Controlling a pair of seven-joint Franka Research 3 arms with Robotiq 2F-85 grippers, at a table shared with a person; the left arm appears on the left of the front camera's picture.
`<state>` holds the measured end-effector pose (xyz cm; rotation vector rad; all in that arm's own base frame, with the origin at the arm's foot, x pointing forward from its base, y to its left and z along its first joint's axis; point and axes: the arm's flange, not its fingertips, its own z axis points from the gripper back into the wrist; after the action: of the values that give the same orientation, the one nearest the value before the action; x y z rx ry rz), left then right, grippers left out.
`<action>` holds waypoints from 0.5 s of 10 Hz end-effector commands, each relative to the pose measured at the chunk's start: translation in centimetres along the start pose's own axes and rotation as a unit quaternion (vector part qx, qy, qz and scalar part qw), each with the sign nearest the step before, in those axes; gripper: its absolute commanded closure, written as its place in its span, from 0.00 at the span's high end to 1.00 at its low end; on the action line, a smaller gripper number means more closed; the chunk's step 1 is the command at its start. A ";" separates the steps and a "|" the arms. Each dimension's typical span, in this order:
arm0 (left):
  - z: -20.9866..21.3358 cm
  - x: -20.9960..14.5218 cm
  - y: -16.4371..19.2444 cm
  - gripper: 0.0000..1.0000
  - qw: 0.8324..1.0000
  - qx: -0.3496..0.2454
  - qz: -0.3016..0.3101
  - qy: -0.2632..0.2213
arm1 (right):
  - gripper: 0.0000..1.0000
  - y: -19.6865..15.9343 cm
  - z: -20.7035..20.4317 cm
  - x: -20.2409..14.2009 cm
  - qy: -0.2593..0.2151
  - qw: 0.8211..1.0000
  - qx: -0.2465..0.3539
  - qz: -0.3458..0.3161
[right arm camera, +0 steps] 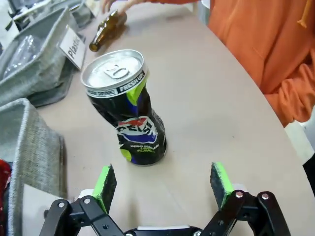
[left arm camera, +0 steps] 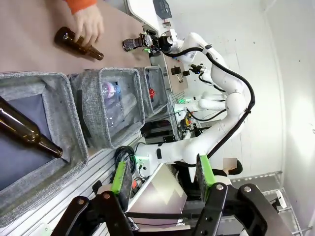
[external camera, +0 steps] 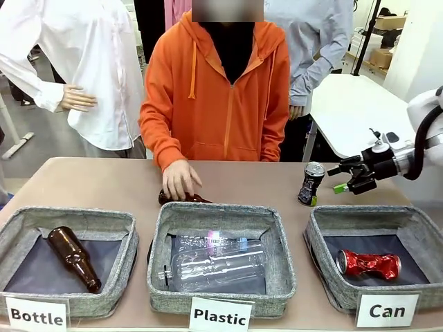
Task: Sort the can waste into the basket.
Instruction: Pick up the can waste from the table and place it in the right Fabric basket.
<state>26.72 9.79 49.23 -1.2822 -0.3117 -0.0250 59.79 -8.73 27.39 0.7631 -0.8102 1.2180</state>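
Red can lying in basket already; black can waiting on table before wide-open right gripper.

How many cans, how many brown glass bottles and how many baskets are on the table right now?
Cans: 2, black can on the table, red can in the Can basket.
Brown glass bottles: 2, one bottle in the Bottle basket, the other bottle under the person's hand.
Baskets: 3, counting the Plastic basket.
Total: 7.
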 end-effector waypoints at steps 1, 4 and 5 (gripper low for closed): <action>-0.3 0.0 -0.4 0.70 1.000 -0.003 0.005 -0.007 | 1.00 -1.3 -1.3 0.2 -0.006 1.000 0.018 0.006; -0.3 0.0 -0.4 0.70 1.000 -0.003 0.005 -0.007 | 1.00 -2.2 -4.9 0.5 -0.021 0.999 0.032 0.008; -0.3 0.0 -0.4 0.70 1.000 -0.003 0.005 -0.007 | 1.00 -2.5 -5.7 0.5 -0.027 0.998 0.050 0.006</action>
<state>26.73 9.78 49.23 -1.2824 -0.3116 -0.0249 61.82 -4.27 24.76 0.8423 -0.7993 1.2652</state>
